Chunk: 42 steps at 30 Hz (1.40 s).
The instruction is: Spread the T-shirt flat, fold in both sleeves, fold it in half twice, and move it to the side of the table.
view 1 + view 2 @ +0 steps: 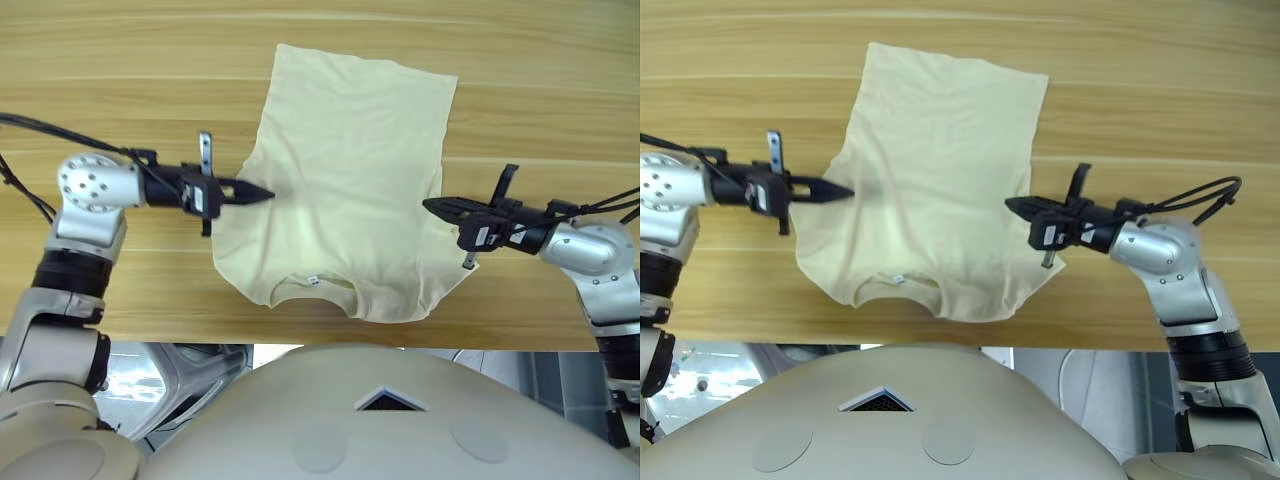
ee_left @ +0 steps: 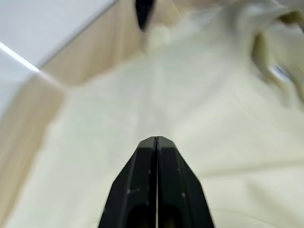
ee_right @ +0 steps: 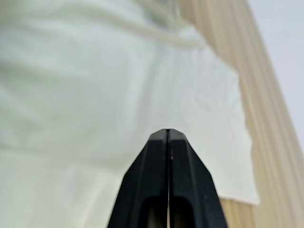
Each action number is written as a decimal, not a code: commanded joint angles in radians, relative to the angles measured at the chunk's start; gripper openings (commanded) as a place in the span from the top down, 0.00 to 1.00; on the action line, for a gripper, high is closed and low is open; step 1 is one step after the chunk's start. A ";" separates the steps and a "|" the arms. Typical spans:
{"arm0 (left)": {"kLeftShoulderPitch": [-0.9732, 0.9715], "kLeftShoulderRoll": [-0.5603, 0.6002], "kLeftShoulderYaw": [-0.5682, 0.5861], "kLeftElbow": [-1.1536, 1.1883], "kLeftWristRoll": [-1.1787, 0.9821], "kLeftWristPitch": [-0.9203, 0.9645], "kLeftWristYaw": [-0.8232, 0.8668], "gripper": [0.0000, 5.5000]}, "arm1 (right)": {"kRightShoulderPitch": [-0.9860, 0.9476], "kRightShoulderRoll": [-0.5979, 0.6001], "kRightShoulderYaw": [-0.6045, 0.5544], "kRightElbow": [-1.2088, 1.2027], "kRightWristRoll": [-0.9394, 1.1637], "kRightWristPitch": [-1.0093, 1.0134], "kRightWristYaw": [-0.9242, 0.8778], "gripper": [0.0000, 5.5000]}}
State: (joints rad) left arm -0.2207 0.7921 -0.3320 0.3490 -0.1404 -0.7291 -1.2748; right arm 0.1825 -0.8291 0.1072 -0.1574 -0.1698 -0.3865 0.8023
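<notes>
Toward table's near edge: pale-yellow cotton T-shirt (image 1: 340, 170) lies mostly flat on light wooden table (image 1: 120, 80), collar nearest robot, hem toward far edge. Left fingers (image 1: 255, 192) and right fingers (image 1: 440, 207) sit at opposite side edges, pressed together and empty. Likely staged for sleeve folds.

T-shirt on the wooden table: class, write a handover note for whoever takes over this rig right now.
Left gripper: shut, empty, tip at the T-shirt's left edge.
Right gripper: shut, empty, tip at its right edge.
T-shirt: roughly flat on the table, collar toward the robot.
Done: spreading, more or less.
Left: the sleeves look unfolded, so fold both in, halve twice, move aside.
</notes>
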 commanded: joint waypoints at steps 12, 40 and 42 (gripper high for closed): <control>-0.044 -0.029 -0.065 0.164 0.282 -0.136 0.174 1.00 | -0.040 -0.032 0.127 0.416 -0.235 -0.038 -0.144 1.00; 0.015 0.030 0.226 -0.198 -0.392 0.227 -0.102 0.74 | 0.031 -0.074 -0.143 0.091 0.167 -0.074 -0.189 0.95; 0.029 0.066 0.280 -0.164 -0.378 0.222 -0.114 0.69 | 0.008 -0.055 -0.164 0.095 0.165 -0.066 -0.209 0.88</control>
State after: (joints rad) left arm -0.2065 0.8117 -0.1049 0.1638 -0.5203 -0.5125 -1.3680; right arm 0.2229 -0.9070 -0.0264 -0.0651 0.0029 -0.4651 0.6135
